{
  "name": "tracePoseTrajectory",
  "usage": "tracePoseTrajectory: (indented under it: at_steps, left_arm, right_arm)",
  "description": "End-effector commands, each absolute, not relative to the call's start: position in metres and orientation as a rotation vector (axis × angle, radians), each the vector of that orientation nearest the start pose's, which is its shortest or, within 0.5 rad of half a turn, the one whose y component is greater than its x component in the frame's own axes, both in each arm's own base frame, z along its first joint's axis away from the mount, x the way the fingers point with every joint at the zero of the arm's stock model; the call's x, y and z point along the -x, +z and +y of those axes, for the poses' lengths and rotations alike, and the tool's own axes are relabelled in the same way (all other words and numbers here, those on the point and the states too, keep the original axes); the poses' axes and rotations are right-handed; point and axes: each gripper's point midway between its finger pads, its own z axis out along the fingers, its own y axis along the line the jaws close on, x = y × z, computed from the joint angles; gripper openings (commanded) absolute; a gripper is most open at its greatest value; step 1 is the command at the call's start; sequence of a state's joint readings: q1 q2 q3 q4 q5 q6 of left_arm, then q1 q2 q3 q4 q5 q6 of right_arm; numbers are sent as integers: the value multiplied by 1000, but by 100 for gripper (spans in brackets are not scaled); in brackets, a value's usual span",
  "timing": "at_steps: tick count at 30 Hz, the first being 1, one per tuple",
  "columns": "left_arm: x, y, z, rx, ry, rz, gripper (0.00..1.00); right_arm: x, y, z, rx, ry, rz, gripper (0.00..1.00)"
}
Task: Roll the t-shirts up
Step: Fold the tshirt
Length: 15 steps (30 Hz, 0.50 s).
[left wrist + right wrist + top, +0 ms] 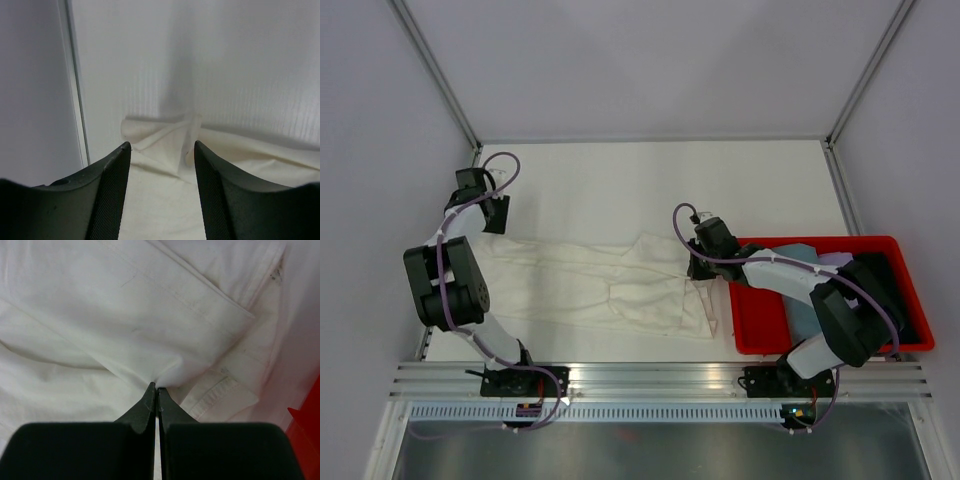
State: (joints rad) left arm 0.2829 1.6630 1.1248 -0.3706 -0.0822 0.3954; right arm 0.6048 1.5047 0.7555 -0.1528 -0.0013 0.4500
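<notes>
Holding grey-blue t-shirt (802,253), red bin (760,347), right fingers (142,410) pinching cream t-shirt (590,285), left fingers (112,190) spread over its edge

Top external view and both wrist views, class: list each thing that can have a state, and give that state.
cream t-shirt: unrolled, spread wrinkled on the table.
left gripper: open above the shirt's edge, holding nothing.
right gripper: shut, pinching a fold of the cream t-shirt.
red bin: holds a grey-blue t-shirt.
</notes>
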Motion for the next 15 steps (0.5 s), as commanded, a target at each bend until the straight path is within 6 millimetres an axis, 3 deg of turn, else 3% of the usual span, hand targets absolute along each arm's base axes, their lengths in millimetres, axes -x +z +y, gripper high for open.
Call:
tracePoseTrajectory:
  at_steps: [1, 6, 15]
  left_arm:
    - [-395, 72, 150, -59, 464, 2558, 61]
    - [-414, 89, 156, -38, 481, 2532, 66]
    - [-411, 55, 150, 18, 365, 2672, 65]
  right_arm:
    - [-280, 34, 216, 171, 453, 2508, 0]
    - [-279, 32, 217, 179, 451, 2511, 0]
    - [-282, 34, 219, 209, 454, 2492, 0]
